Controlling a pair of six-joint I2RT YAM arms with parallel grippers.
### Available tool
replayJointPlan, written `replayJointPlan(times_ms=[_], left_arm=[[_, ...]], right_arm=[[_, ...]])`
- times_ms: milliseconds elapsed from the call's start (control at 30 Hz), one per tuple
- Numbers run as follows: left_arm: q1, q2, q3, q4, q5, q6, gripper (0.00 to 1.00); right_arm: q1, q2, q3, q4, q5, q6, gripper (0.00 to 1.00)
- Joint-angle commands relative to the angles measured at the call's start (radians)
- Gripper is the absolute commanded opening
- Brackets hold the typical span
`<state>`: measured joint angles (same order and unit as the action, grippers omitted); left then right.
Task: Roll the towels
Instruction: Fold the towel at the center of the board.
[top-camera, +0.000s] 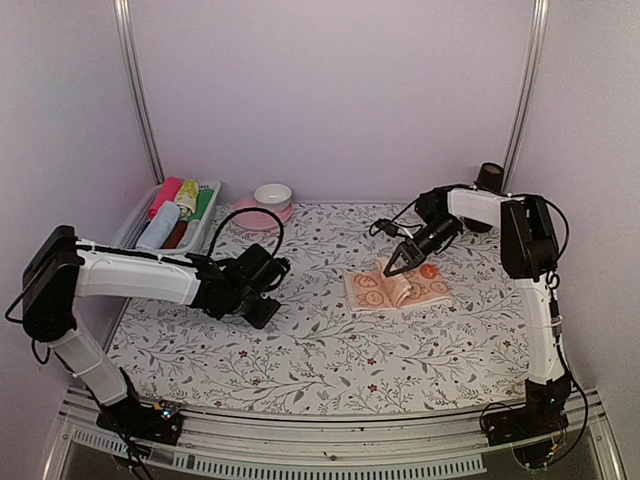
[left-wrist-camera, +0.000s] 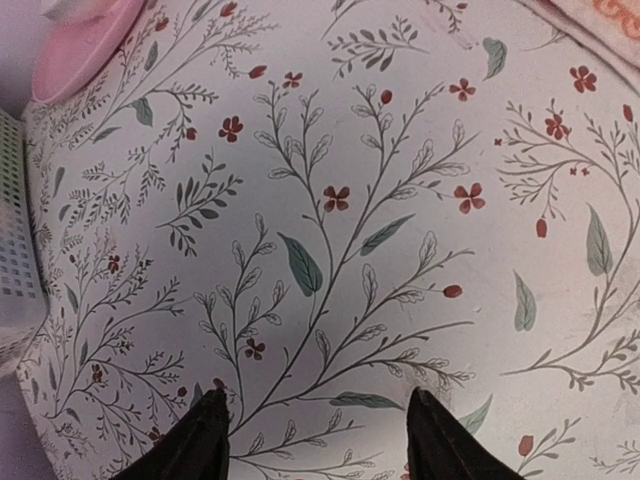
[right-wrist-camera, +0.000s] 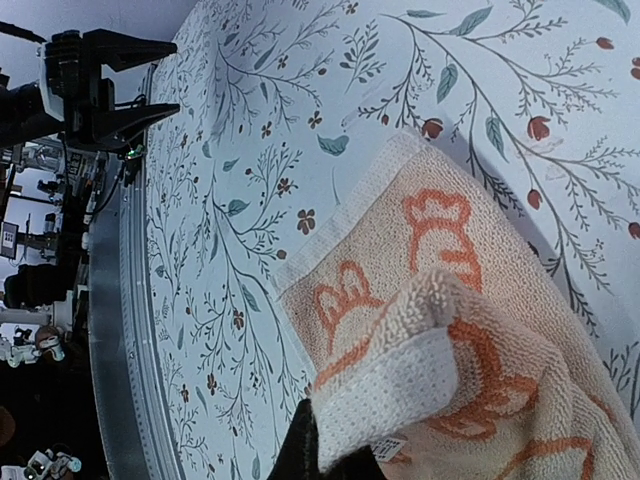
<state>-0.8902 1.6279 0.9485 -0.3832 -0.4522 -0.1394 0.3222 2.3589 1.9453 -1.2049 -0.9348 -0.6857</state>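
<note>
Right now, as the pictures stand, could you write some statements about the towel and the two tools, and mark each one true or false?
1. The right tool grips an edge of the peach towel. True.
2. The left tool holds a blue towel. False: it is open and empty above the floral sheet.
3. The peach towel lies completely flat. False: the gripped edge is lifted and folded over.
4. A basket with colourful items stands at the far left. True.
5. The pink dish stands on the peach towel. False: it stands apart from it, beside the basket.
</note>
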Motion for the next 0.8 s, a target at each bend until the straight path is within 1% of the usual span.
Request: replayJointPlan(times_ms=[0, 33, 100, 433, 633, 667, 767], left_arm=[[-0.014, 0.019, 0.002, 0.021, 0.014, -0.008, 0.61], [-0.014, 0.021, 0.004, 0.021, 0.015, -0.007, 0.61], [-0.015, 0.023, 0.006, 0.021, 0.016, -0.008, 0.61], [-0.016, 0.046, 0.015, 0.023, 0.026, -0.01, 0.61], [-0.02, 0.057, 0.024, 0.024, 0.029, -0.012, 0.62], [-0.021, 0.06, 0.025, 0.024, 0.03, -0.012, 0.62], [-0.022, 0.066, 0.029, 0.026, 0.033, -0.014, 0.62]], right_arm=[[0.037, 0.036, 0.016, 0.05, -0.026, 0.027, 0.03], [0.043, 0.038, 0.016, 0.064, -0.027, 0.034, 0.03], [0.051, 0.037, 0.016, 0.088, -0.025, 0.05, 0.07], [0.067, 0.036, 0.017, 0.16, -0.022, 0.097, 0.06], [0.068, 0.042, 0.023, 0.171, -0.038, 0.117, 0.08], [0.068, 0.04, 0.022, 0.171, -0.044, 0.118, 0.1], [0.068, 0.037, 0.023, 0.153, -0.076, 0.108, 0.23]])
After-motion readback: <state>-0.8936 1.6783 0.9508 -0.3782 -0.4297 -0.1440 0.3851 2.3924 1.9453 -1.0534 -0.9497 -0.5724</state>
